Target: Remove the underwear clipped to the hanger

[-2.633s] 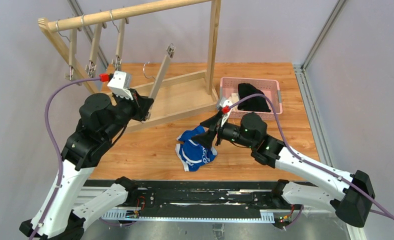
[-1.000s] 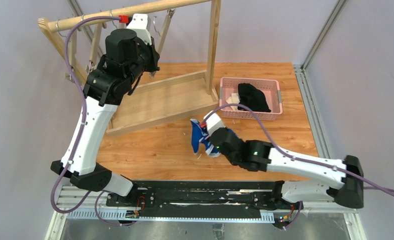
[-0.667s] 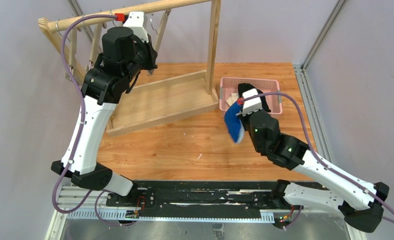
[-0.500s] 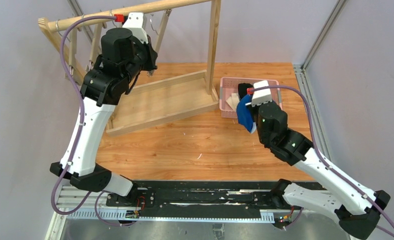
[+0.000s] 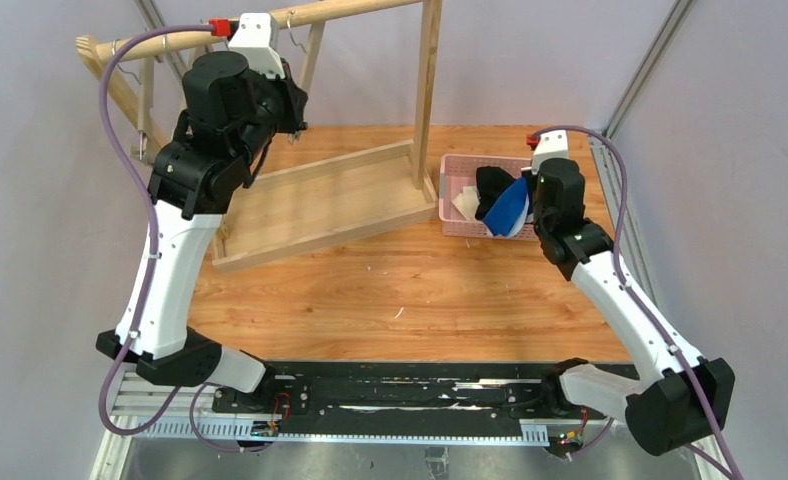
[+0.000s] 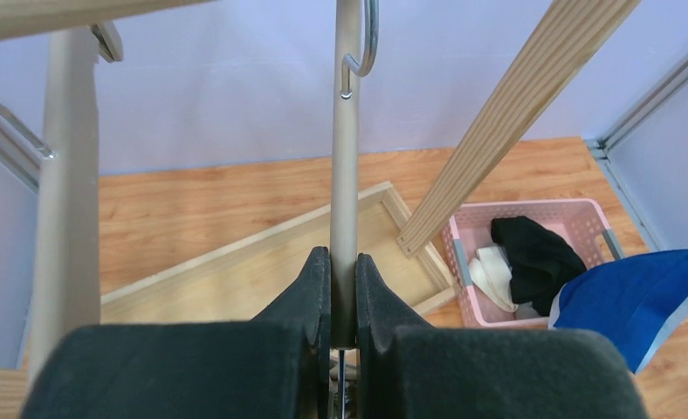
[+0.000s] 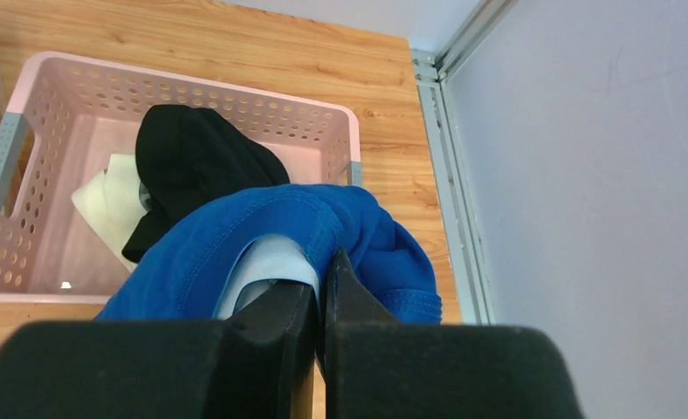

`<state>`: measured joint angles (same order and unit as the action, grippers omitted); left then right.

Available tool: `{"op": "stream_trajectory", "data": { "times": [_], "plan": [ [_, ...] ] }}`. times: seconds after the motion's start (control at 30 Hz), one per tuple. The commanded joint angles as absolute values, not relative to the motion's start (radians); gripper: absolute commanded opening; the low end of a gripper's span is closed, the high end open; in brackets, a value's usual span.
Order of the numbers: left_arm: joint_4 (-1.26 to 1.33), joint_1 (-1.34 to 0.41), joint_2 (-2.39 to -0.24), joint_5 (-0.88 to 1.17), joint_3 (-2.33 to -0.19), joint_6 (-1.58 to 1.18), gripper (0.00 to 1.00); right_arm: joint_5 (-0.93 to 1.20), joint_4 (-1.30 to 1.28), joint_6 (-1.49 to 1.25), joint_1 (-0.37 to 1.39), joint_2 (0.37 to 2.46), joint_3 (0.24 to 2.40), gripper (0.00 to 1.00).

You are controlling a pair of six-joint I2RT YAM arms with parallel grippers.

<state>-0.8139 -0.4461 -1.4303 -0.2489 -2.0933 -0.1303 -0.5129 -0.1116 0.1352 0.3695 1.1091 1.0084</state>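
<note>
Hanging limp from the right hand [image 7: 323,271], the blue briefs [image 7: 279,227] look like soft, light cloth. The hand is clenched on a fold beside the white trim, which seems to me a safe place to hold. They hover over the near side of the pink basket [image 7: 262,113], where the black briefs [image 7: 192,157] lie. Its rim is low, and the room above is open. The left hand [image 6: 342,262] is clamped on a hanger [image 6: 346,157] at the wooden rack [image 6: 515,113], far left.

There was one blue brief [image 7: 236,231], one black brief [image 7: 196,153], one whitish brief [image 7: 105,196]. One basket [image 7: 262,98] and two hangers [image 6: 344,175], possibly more, showed.
</note>
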Motion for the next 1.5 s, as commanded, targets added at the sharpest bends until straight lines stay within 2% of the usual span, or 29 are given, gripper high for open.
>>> {"op": "stream_trajectory", "data": {
  "times": [0.0,0.6,0.7,0.8,1.2,1.47],
  "plan": [
    [-0.74,-0.435,-1.434,-0.277,-2.149,-0.114,0.0,-0.379,-0.01,0.069,0.275,1.14,1.018,0.01],
    [-0.723,-0.356,-1.529,-0.24,-2.149,-0.147,0.0,-0.227,0.085,0.029,0.162,1.336,0.975,0.01],
    [-0.712,-0.356,-1.513,-0.256,-2.114,-0.143,0.05,-0.203,0.086,0.024,0.161,1.365,0.973,0.01],
    [-0.7,-0.354,-1.494,-0.261,-2.081,-0.143,0.04,-0.178,0.084,0.02,0.158,1.4,0.985,0.0],
    [-0.706,-0.354,-1.503,-0.25,-2.056,-0.147,0.02,-0.107,0.061,0.024,0.157,1.579,1.217,0.0],
    [-0.696,-0.354,-1.47,-0.241,-2.014,-0.147,0.08,-0.095,0.013,-0.001,0.151,1.739,1.232,0.01]
  ]
}}
